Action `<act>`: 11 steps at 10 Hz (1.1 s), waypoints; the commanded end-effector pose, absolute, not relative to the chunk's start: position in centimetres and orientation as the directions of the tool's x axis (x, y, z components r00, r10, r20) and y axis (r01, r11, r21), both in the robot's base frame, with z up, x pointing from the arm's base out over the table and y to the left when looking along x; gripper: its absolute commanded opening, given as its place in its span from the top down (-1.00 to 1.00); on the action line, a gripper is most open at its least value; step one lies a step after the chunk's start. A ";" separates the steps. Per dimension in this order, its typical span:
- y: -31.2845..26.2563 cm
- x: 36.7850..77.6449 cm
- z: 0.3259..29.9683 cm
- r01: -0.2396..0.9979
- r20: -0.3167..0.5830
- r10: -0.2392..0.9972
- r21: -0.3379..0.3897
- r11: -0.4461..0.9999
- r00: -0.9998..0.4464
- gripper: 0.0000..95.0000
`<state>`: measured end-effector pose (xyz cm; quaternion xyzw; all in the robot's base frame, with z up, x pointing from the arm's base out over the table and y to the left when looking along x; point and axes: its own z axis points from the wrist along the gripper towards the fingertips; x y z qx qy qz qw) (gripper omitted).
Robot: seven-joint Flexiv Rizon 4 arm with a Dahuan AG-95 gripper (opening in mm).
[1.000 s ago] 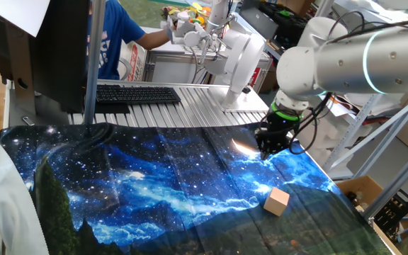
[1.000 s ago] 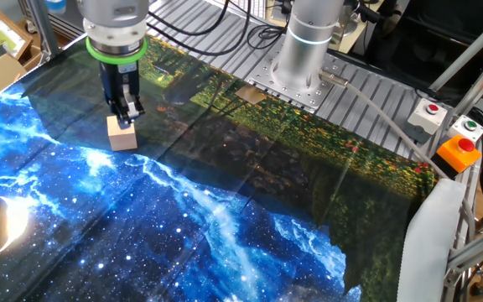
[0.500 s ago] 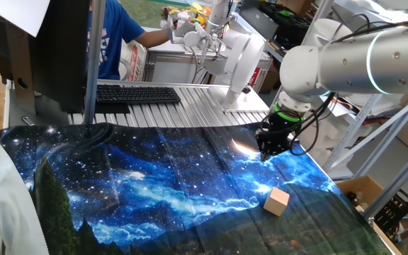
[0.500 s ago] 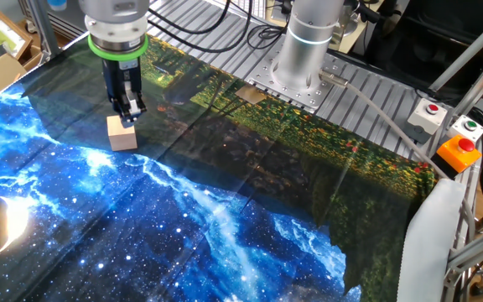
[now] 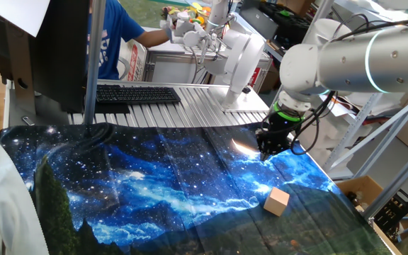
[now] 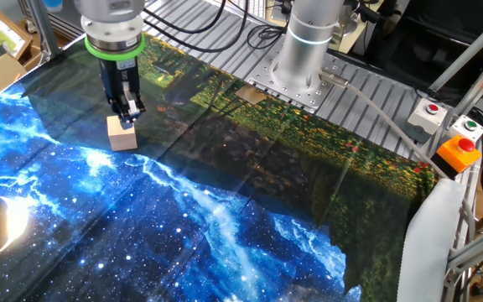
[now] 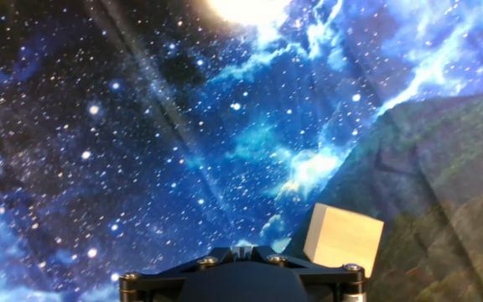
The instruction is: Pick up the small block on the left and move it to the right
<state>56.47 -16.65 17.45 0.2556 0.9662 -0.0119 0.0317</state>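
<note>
One arm [image 5: 346, 57] reaching down | fingers [image 6: 127, 109] seemingly above small block [image 6: 122, 133]

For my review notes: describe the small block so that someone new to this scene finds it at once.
A galaxy-print cloth covers the table. The small block sits on it where blue starry sky meets the darker landscape print, close to the gripper. It is a plain pale wooden cube, the only loose object on the cloth.

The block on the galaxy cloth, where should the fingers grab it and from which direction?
Come straight down from above and close the fingers on two opposite side faces of the block. It sits flat on the cloth with nothing beside it, so its flat, parallel sides are free. The gripper hangs off to one side.
</note>
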 end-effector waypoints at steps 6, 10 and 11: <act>-16.7 56.4 17.5 0.860 -0.098 0.857 0.015 0.510 -0.506 1.00; -16.7 56.4 17.5 0.892 -0.049 0.892 0.026 0.451 -0.449 1.00; -16.7 56.4 17.5 0.882 -0.045 0.881 -0.005 0.472 -0.471 1.00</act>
